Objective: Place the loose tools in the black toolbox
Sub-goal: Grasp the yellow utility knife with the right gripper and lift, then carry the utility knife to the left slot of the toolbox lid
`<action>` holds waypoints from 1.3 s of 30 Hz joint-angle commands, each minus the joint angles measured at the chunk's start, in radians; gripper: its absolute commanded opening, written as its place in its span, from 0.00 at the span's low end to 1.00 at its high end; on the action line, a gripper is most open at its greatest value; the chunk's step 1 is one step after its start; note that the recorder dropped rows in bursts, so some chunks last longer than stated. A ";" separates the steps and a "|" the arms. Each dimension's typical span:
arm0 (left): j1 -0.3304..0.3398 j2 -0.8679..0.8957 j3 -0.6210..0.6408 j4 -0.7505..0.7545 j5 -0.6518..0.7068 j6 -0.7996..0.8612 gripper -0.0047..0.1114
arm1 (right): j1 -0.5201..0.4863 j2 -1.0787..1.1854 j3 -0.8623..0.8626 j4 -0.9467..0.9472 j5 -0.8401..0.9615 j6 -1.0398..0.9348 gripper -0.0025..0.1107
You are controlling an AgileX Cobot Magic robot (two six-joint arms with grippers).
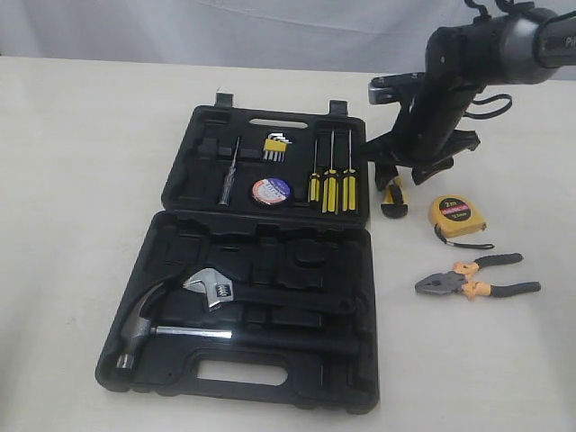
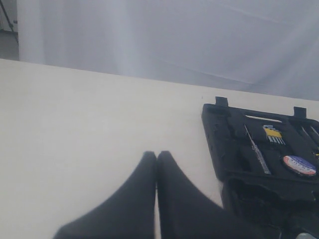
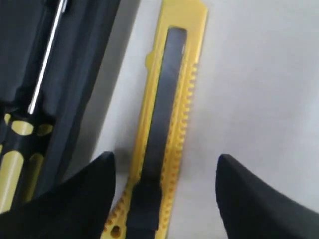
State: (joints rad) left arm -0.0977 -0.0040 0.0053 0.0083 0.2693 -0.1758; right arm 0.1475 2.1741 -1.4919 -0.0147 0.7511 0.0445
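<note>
The yellow-black utility knife (image 3: 167, 114) lies flat on the counter (image 1: 72, 225), straight between the right jaws. These are spread wide, one on either side of the knife's yellow body, and neither visibly touches it. Just beyond one jaw rises the outer wall of the black toolbox (image 1: 297, 396), which lies open, so the knife sits outside the case, close along its edge.

Inside that wall, nearest the right jaws, stand the three yellow-handled screwdrivers (image 1: 331, 184) in their slots. Past them from the jaws sits the black tape roll with its blue-white label (image 1: 270, 191), already in the lid half, with a set of hex keys (image 1: 275, 146) and a slim tester close by. On the other side of the right jaws, away from the case, the yellow tape measure (image 1: 458, 216) rests near them on the bare counter. The pliers with orange-black handles (image 1: 477, 279) lie beyond the tape measure, farther from the jaws. The steel hammer (image 1: 144, 333) and adjustable wrench (image 1: 211, 288) occupy the toolbox half farthest from the right jaws.

The left jaws are pressed together with nothing between them. They are over bare counter, well apart from the toolbox's corner.
</note>
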 commanded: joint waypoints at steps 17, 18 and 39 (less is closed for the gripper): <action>-0.006 0.004 -0.005 -0.008 0.003 0.000 0.04 | -0.006 -0.082 -0.009 -0.006 0.077 0.024 0.02; -0.006 0.004 -0.005 -0.008 0.003 0.000 0.04 | -0.006 -0.110 -0.009 -0.006 0.084 0.036 0.02; -0.006 0.004 -0.005 -0.008 0.003 0.000 0.04 | 0.491 -0.431 -0.007 -0.061 -0.245 0.543 0.02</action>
State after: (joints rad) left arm -0.0977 -0.0040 0.0053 0.0083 0.2693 -0.1758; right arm 0.5656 1.7388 -1.4974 -0.0204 0.6431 0.4682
